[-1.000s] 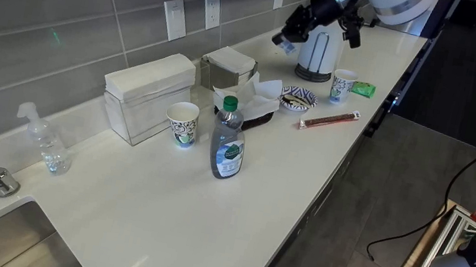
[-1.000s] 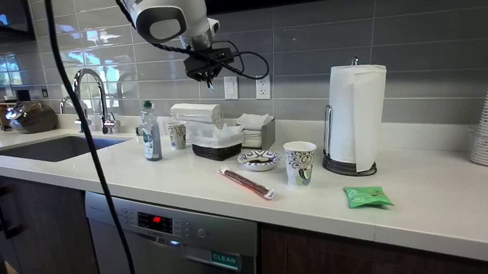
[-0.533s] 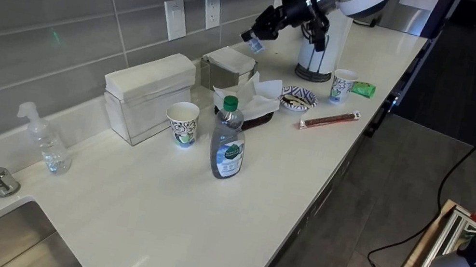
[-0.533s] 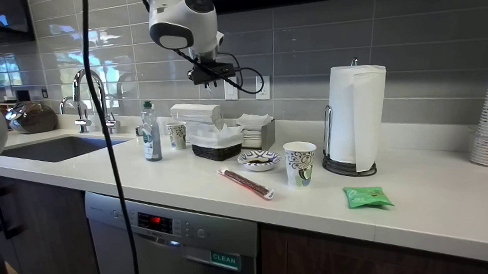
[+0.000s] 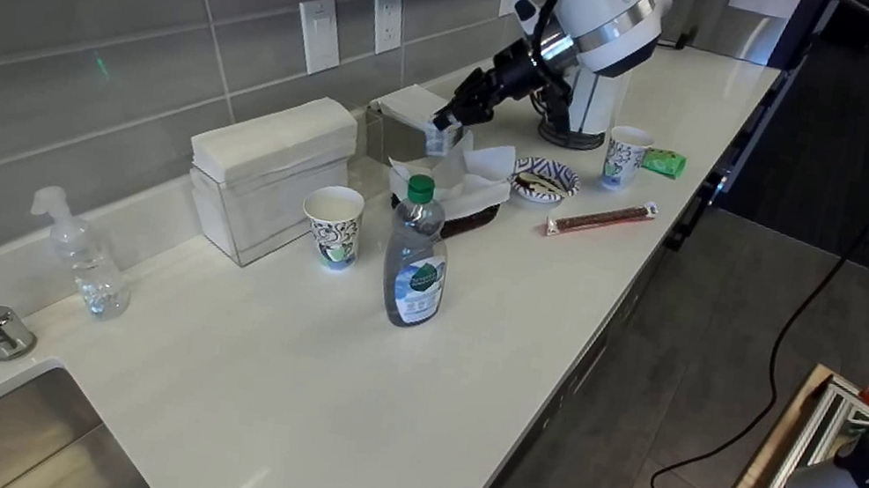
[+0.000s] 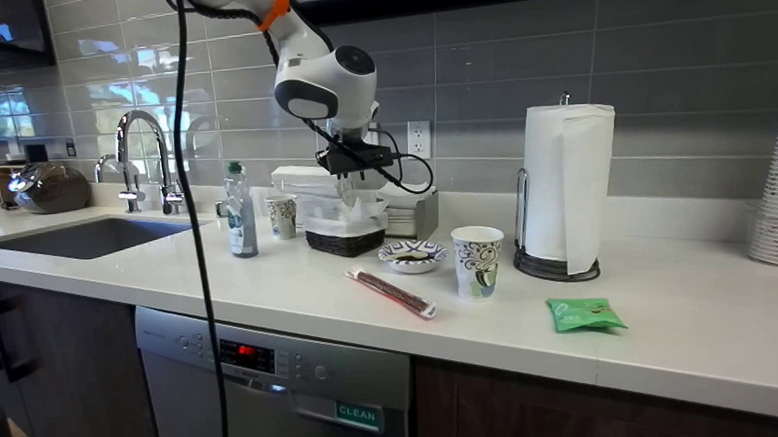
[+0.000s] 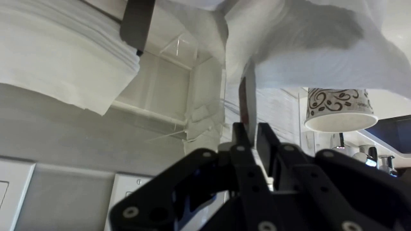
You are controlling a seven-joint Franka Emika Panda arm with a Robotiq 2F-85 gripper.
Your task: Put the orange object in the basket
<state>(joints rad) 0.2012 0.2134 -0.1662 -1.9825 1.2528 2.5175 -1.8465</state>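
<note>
As I judge it, the orange object is the slim pale packet with a reddish-brown streak (image 7: 252,102) that the tool (image 7: 251,130) has pinched between its fingertips, which are just starting to part. The wrist view shows it nearly edge-on and the exterior views show it whitish, so its true colour cannot be told. Its long axis runs on from the fingertips, pointing down toward the low black woven basket lined with white paper (image 6: 346,243). The coming move turns on that: the packet appears to be above the basket, close to the crumpled lining's rear edge; whether they touch cannot be made out. The fingertips are already opening to release it here, though it may catch on the paper or slip behind.

Just beside the basket, on the white desk (image 5: 300,399), sits a round patterned paper bowl (image 6: 411,267). Farther out, well apart from the tool, a long reddish-brown stick in a clear wrapper (image 6: 393,292) slants toward the desk's front edge; its colour could fit the task too.
</note>
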